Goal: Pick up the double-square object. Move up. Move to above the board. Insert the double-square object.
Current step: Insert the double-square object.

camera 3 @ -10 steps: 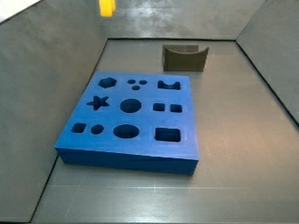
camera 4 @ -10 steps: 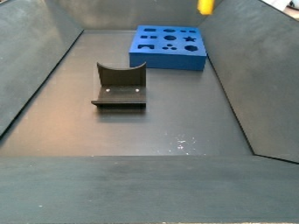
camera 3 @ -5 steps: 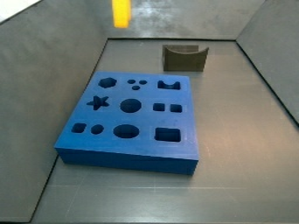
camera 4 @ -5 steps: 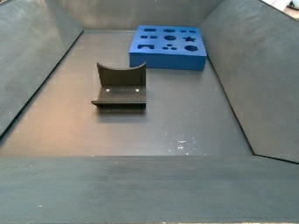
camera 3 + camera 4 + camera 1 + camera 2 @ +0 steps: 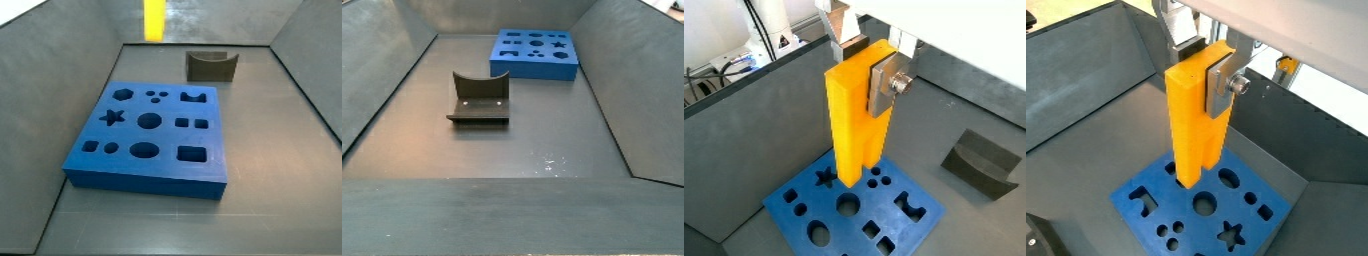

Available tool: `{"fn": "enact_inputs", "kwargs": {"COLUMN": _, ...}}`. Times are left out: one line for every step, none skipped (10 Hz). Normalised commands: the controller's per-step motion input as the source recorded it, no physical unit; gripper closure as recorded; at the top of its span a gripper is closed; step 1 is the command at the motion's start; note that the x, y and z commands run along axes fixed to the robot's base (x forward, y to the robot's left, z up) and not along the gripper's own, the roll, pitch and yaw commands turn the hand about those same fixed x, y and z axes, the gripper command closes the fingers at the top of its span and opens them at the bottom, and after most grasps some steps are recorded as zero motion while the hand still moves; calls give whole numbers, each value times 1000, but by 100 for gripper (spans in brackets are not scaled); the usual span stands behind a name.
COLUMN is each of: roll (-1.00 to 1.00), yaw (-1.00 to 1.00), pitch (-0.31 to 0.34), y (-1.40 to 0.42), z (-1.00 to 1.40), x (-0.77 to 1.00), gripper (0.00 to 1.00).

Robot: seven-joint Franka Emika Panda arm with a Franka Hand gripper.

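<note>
Yellow-orange and seemingly rigid, the double-square object is hanging high above the board, the gripper pinching its upper end, likely secure

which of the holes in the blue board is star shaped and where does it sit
The star hole on the board is the only pointed cutout, the rest being round, square or notched. It sits at one edge, beside the central round hole. The gripper holds the double-square object above.

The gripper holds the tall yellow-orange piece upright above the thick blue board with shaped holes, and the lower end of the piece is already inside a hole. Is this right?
Not quite. The gripper does hold the tall yellow-orange piece upright above the thick blue board, but both wrist views show the piece's lower end hanging clear of the board, not yet in any hole.
</note>
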Motion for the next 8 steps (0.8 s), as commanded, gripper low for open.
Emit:
{"fn": "enact_inputs", "kwargs": {"roll": 0, "yaw": -291, "pitch": 0, "y": 0, "z": -103, "x": 143, "gripper": 100}}
{"fn": "enact_inputs", "kwargs": {"roll": 34, "yaw": -737, "pitch": 31, "y": 0, "z": -89, "x": 177, "gripper": 100}}
{"fn": "enact_inputs", "kwargs": {"roll": 26, "yaw": -883, "pitch": 21, "y": 0, "z": -77, "x": 9, "gripper": 100}}
{"fn": "enact_inputs", "kwargs": {"roll": 20, "yaw": -934, "pitch": 6, "y": 0, "z": -80, "x": 0, "gripper": 100}}
{"fn": "enact_inputs", "kwargs": {"roll": 23, "yaw": -929, "pitch": 0, "y": 0, "z": -109, "x": 51, "gripper": 100}}
{"fn": "enact_inputs", "kwargs": {"roll": 29, "yaw": -949, "pitch": -23, "y": 0, "z": -171, "x": 83, "gripper": 100}}
{"fn": "enact_inputs", "kwargs": {"roll": 114, "yaw": -769, "pitch": -66, "y": -3, "z": -380, "x": 294, "gripper": 100}}
{"fn": "enact_inputs", "kwargs": {"roll": 151, "yaw": -729, "pitch": -50, "y": -37, "z": -451, "x": 334, "gripper": 100}}
